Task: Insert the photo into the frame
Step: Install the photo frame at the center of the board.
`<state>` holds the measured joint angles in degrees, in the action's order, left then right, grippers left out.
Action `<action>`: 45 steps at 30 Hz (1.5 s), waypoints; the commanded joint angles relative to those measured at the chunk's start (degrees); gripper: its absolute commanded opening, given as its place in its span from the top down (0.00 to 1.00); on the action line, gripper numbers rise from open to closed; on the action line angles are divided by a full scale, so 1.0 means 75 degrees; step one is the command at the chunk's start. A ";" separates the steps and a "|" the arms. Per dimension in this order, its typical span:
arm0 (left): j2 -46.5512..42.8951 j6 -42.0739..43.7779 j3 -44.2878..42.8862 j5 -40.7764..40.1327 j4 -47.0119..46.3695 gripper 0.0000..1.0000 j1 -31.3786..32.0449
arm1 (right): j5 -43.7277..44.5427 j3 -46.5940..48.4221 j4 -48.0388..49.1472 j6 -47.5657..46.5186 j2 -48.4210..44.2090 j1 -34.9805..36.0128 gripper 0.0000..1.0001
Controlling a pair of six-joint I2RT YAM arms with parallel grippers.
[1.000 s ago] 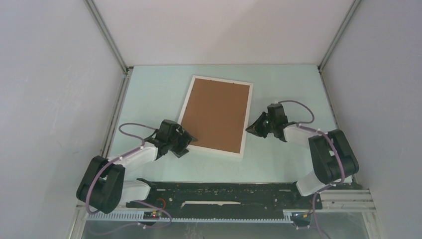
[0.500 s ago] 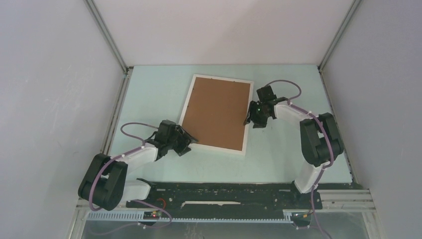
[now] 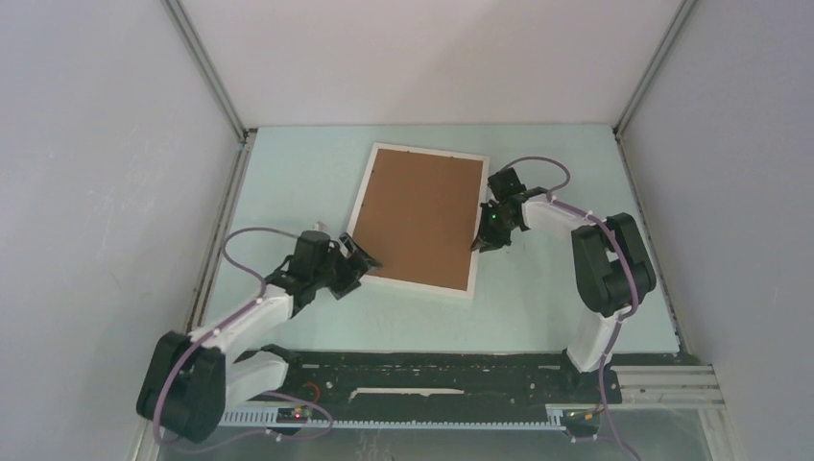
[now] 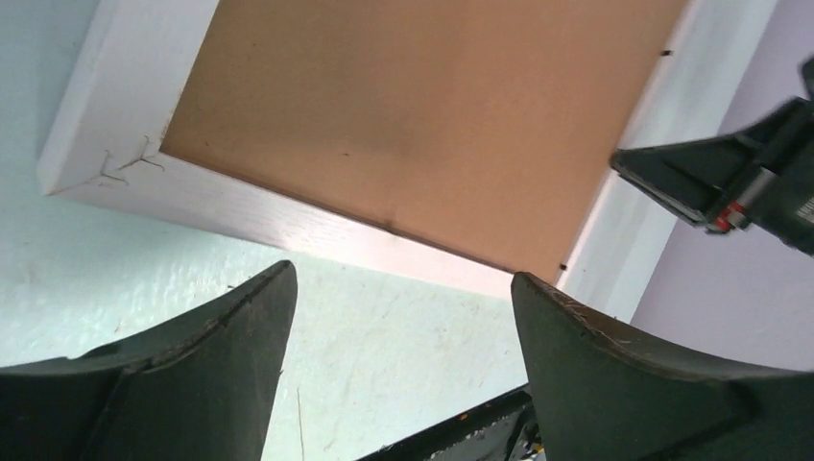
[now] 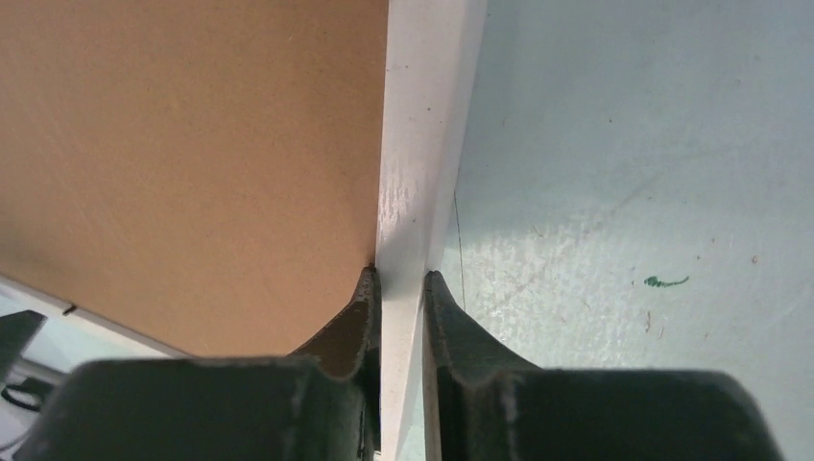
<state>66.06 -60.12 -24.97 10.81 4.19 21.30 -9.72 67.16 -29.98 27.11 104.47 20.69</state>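
The white frame (image 3: 427, 151) lies flat in the middle of the table with the brown backing board (image 3: 419, 216) filling it. The photo is hidden. My right gripper (image 3: 481, 240) is shut on the frame's right rim (image 5: 422, 125), one finger on the board side (image 5: 192, 144) and one on the table side; its midpoint shows in its own view (image 5: 400, 274). My left gripper (image 3: 361, 263) is open and empty, hovering at the frame's near-left corner. In the left wrist view its jaws (image 4: 403, 279) stand wide apart just short of the frame's near rim (image 4: 288, 226).
The pale green table (image 3: 307, 182) is walled by grey panels on left, back and right. A black rail (image 3: 432, 370) runs along the near edge. A small green mark (image 5: 664, 281) is on the table right of the frame. The right gripper's fingers (image 4: 686, 178) show in the left wrist view.
My right gripper has turned at the frame's right rim and closed on it. My left arm has raised its gripper a little, still at the near-left corner.
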 commanded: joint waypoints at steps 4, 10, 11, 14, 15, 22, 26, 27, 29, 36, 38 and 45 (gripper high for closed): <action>-0.1458 0.2383 -0.2203 -0.0729 0.2792 0.01 -0.1040 | -0.0184 -0.0721 -0.0894 -0.2272 -0.0497 -0.0573 0.92; 0.1260 0.2758 -0.3663 0.0386 0.2626 0.00 -0.2194 | -0.0301 -0.0436 -0.0298 -0.2341 -0.0877 -0.1303 0.81; 0.1717 0.2822 -0.3848 0.0624 0.2480 0.00 -0.2150 | -0.0520 -0.0344 -0.0235 -0.2316 -0.0970 -0.1413 0.76; 0.2788 0.2912 -0.4182 0.0741 0.2186 0.02 -0.1786 | -0.1839 -0.0069 0.0253 -0.1951 -0.1156 -0.1905 0.52; 0.3037 0.2923 -0.4173 0.0872 0.1950 0.05 -0.1665 | -0.2082 0.0068 0.0381 -0.1794 -0.1100 -0.2080 0.48; 0.4247 0.3026 -0.4224 0.1747 0.1448 0.30 -0.1201 | -0.3191 0.1693 0.0666 -0.1178 0.0493 -0.3106 0.37; 0.4461 0.3186 -0.4409 0.1408 0.1727 0.41 -0.1165 | -0.3215 0.3051 0.0261 -0.1165 0.1694 -0.3083 0.36; 0.4554 0.3228 -0.4482 0.1297 0.1874 0.45 -0.1125 | -0.3231 0.3364 0.0161 -0.1164 0.1926 -0.3060 0.36; 0.4707 0.3316 -0.4613 0.1001 0.2237 0.51 -0.0975 | -0.3189 0.3811 0.0015 -0.1187 0.2291 -0.2999 0.37; 0.4318 0.2906 -0.3724 0.0674 0.1833 0.69 -0.0346 | -0.3329 0.4280 -0.0316 -0.1230 0.2928 -0.2895 0.45; 0.4164 0.2891 -0.3419 0.0680 0.1664 0.77 -0.0245 | -0.3404 0.3990 -0.0067 -0.1246 0.2848 -0.2866 0.47; 0.3658 0.3190 -0.2798 0.0535 0.1699 0.82 -0.0231 | -0.3689 0.4732 0.0027 -0.0990 0.3395 -0.3133 0.45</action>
<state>95.26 -38.09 -49.76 16.36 12.53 18.55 -35.38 97.54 -30.50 18.02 127.20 -1.65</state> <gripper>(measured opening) 0.330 0.543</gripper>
